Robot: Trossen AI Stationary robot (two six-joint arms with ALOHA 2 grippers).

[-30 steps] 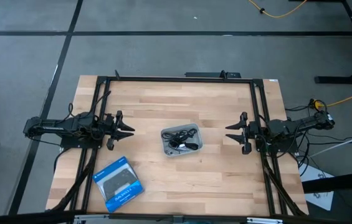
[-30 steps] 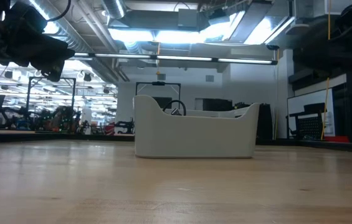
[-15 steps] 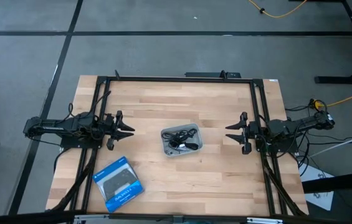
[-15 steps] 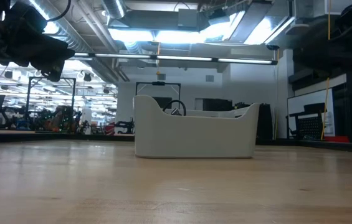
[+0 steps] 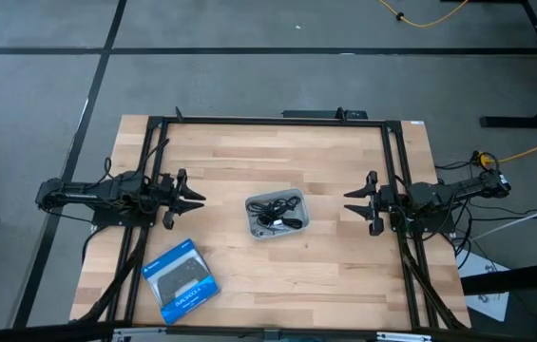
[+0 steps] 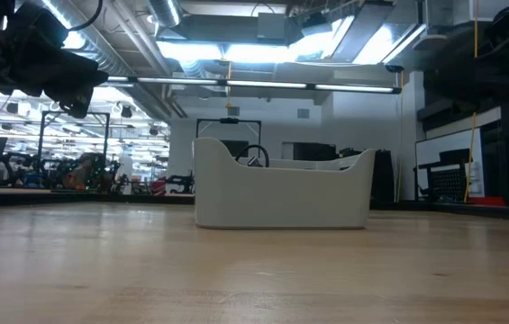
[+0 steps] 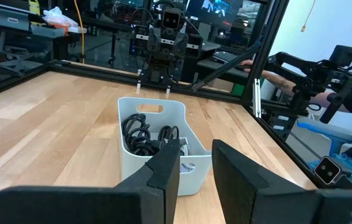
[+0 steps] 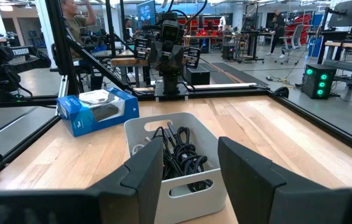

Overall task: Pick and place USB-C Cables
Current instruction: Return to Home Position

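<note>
cables (image 5: 276,213) in centre bin (image 5: 298,199) | left gripper (image 5: 192,199) 9 o'clock, right gripper (image 5: 354,201) 3 o'clock | both apart, empty: sorting looks done

USB-C cables (image 6: 254,155) mostly behind bin wall (image 6: 281,193)

USB-C cables (image 5: 276,213): black coils tangled, pale ones mostly hidden, all inside gray bin (image 5: 250,205).
</note>
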